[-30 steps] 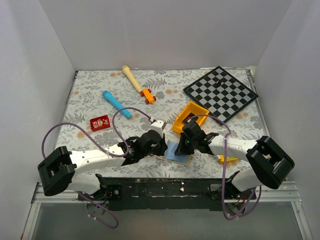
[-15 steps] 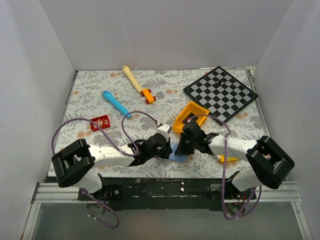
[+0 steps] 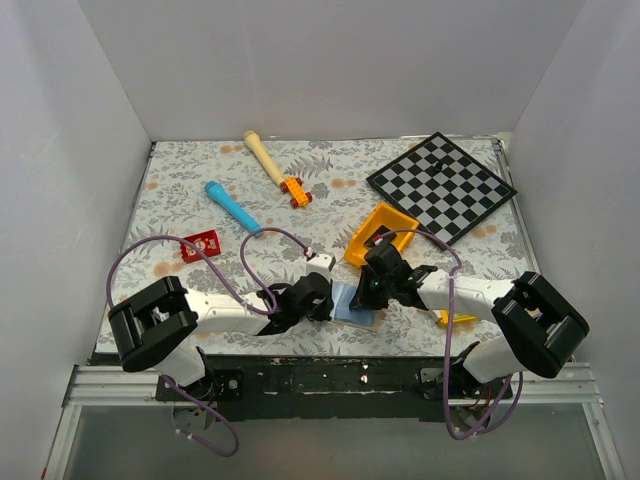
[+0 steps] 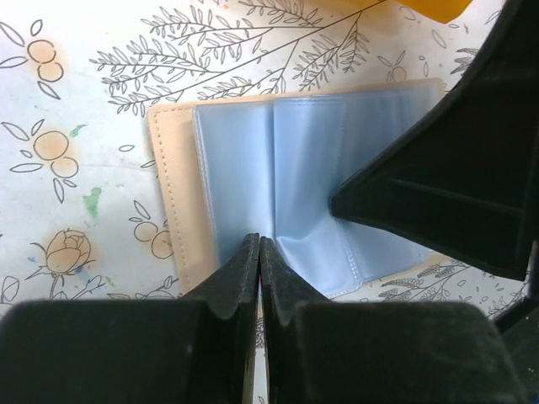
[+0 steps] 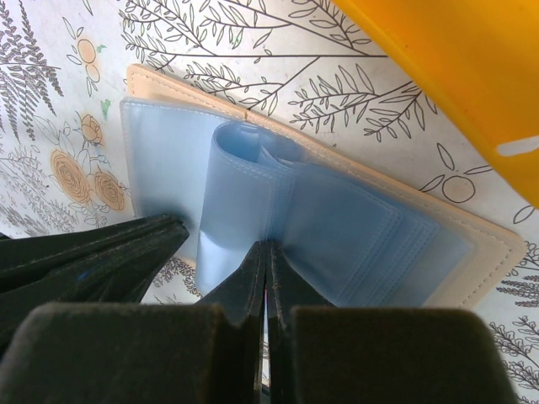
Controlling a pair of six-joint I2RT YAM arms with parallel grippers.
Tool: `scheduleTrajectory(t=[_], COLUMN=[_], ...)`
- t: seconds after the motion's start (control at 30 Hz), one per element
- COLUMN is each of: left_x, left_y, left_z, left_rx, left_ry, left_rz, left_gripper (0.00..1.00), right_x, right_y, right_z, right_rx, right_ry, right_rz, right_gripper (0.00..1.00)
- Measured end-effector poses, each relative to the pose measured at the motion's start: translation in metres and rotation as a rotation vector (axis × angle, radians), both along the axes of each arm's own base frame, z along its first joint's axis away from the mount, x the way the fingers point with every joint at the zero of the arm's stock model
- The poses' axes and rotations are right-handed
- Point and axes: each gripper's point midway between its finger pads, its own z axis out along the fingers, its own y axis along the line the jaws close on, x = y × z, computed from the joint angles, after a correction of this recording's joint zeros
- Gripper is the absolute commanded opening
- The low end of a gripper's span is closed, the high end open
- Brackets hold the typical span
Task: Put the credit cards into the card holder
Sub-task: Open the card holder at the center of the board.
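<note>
Over the last second the left arm has swung its elbow in and lowered the left end effector (image 4: pixel 259 246) to the card holder (image 3: pixel 352 301). The right arm has hardly shifted. The red credit card (image 3: pixel 200 243) lies where it lay, flat on the bench well to the left and apart from both arms. The card holder sits open near the front edge, between the 2 end effectors and just beside the yellow-orange bin (image 3: pixel 378 232), with its pale blue-grey lining facing up. That suggests both arms are spent on opening a pocket and no card is in hand, so the loading itself looks not yet begun. The left end effector has its 2 fingers pressed together, tips resting on the lining at its centre fold; whether a thin leaf is caught between them cannot be told. The right end effector (image 5: pixel 267 251) is likewise closed tight, and it seems to be pinching 1 leaf of the lining, which curls up in a loop just ahead of its tips.
</note>
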Motion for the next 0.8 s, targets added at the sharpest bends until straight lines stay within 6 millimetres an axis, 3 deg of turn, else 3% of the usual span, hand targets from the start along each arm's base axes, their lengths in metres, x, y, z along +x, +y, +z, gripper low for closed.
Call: scheduleTrajectory(t=[0.33, 0.47, 0.6, 0.73, 0.8], left_x=[0.001, 0.002, 0.003, 0.004, 0.005], left_y=[0.006, 0.004, 0.001, -0.002, -0.003], left_z=[-0.007, -0.008, -0.008, -0.008, -0.008], left_rx=[0.025, 0.018, 0.01, 0.004, -0.001], left_ry=[0.0, -0.001, -0.002, -0.002, -0.003], left_rz=[0.015, 0.018, 0.021, 0.023, 0.025], left_gripper=[0.0, 0.0, 0.0, 0.0, 0.0], right_x=[0.0, -0.009, -0.006, 0.011, 0.019], right_y=[-0.002, -0.018, -0.026, -0.014, -0.007], right_z=[0.002, 0.009, 0.046, 0.094, 0.108], right_rx=[-0.004, -0.059, -0.055, 0.008, 0.027], right_ry=[-0.002, 0.0, -0.066, -0.169, -0.196], right_rz=[-0.005, -0.017, -0.03, -0.026, -0.017], right_gripper=[0.01, 0.01, 0.01, 0.01, 0.01])
